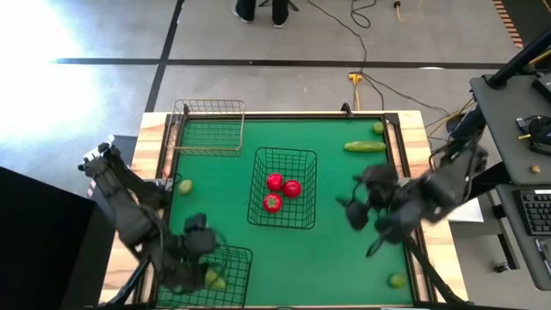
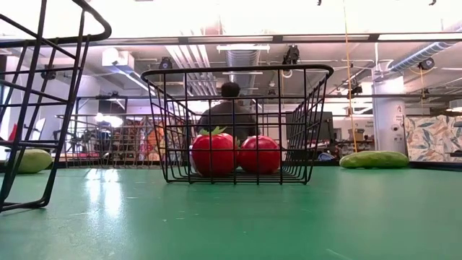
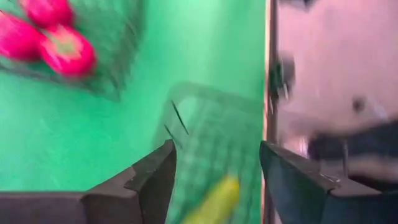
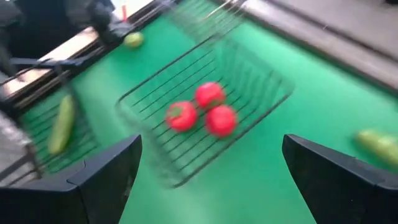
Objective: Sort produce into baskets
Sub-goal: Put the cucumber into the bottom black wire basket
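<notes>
Overhead looks straight down, low camera level across the table; both share the central basket (image 1: 284,188) of tomatoes (image 2: 235,154)

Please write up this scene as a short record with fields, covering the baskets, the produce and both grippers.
centre basket: black wire basket holding three round red tomatoes
near-left basket: black wire basket with a long green cucumber inside
far-left basket: paler wire basket, nothing seen in it
loose produce: long green cucumber and lime far right; lime near right; lime at left
left gripper: open, empty, over the near-left basket
right gripper: open, empty, right of the centre basket
</notes>
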